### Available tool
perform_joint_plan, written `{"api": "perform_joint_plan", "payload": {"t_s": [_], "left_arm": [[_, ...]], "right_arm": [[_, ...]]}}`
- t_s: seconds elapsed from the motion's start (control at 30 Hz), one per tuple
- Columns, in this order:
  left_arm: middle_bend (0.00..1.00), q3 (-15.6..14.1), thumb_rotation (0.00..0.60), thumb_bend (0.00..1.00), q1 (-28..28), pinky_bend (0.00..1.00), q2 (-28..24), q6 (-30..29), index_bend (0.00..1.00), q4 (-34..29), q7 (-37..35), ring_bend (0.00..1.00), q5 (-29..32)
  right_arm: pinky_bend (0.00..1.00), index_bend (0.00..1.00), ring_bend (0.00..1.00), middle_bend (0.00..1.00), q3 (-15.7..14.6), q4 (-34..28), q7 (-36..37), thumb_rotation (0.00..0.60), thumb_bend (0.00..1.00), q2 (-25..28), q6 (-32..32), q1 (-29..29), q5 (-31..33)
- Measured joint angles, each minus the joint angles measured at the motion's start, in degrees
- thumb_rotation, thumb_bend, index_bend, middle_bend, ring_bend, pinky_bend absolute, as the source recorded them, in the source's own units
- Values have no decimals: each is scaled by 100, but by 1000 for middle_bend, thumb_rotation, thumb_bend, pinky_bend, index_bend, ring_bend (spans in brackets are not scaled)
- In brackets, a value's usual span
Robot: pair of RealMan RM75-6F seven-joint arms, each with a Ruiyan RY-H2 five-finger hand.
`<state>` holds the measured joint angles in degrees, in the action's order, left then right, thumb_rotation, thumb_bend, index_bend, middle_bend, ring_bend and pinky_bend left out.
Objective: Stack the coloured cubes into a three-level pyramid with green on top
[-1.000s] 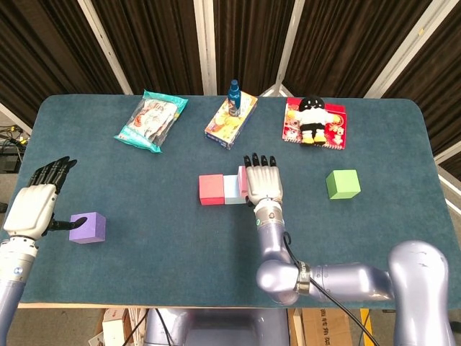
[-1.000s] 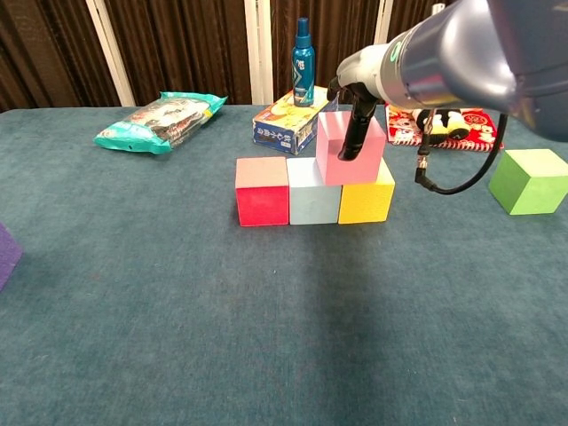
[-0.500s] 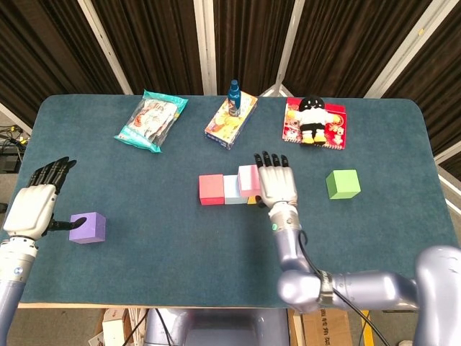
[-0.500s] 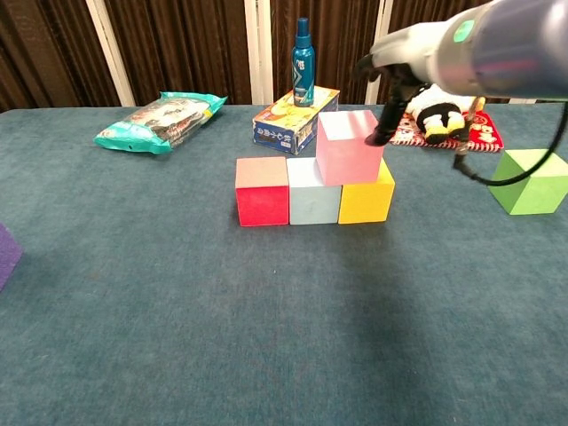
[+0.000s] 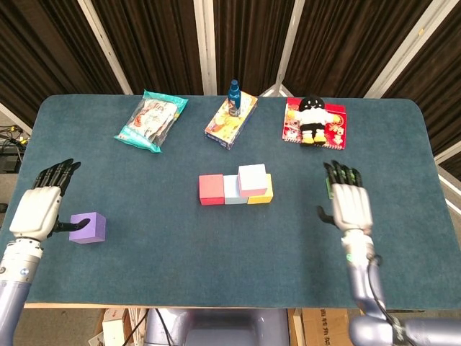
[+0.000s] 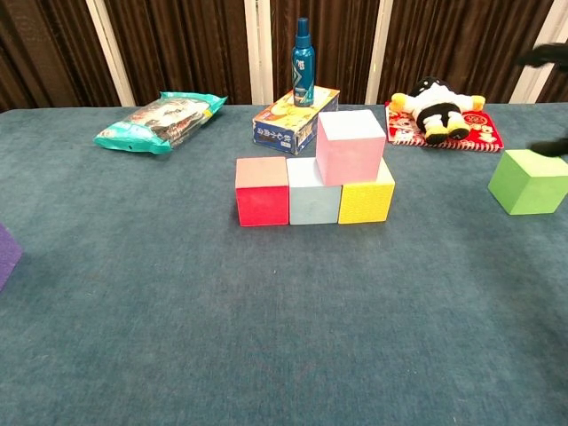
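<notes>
Pink cube (image 6: 351, 146) sits off-centre on base row; we judge purple cube (image 5: 88, 227) placement may nudge it. Both hands empty, fingers apart: left hand (image 5: 36, 209), right hand (image 5: 350, 205).

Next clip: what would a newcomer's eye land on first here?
Mid-table, the half-built stack: a red cube, a pale blue cube and a yellow cube in a row, with a pink cube on top, over the blue-yellow seam. The green cube sits apart at the right, and the purple cube is beside the left hand.

six cubes (image 6: 351, 146), two robot hands (image 5: 351, 203)
</notes>
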<state>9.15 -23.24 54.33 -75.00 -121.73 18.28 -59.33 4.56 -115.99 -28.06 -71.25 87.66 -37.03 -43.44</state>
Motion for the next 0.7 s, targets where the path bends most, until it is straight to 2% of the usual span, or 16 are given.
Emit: {"api": "perform_joint_plan", "payload": {"t_s": [0.13,0.23,0.43,0.7], "left_arm": [[0,-99,600,53,33,18,87,-15,0,17,115,0,-6],[0,-198,600,52,66,18,170,-54,0,16,294,0,-27],[24,-338,600,52,116,19,350,-171,0,-38,666,0,-10],[107,-469,600,54,57,21,643,-125,0,204,1218,0,367]], "right_arm": [[0,0,0,0,-422,157,734,600,344,328,103,622,-758],[0,0,0,0,-499,285,1053,600,343,447,134,848,-1011],[0,0,0,0,-421,445,1580,600,343,679,-70,1136,-1354],[0,0,0,0,-180,377,1846,600,343,800,-389,1291,-1406]]}}
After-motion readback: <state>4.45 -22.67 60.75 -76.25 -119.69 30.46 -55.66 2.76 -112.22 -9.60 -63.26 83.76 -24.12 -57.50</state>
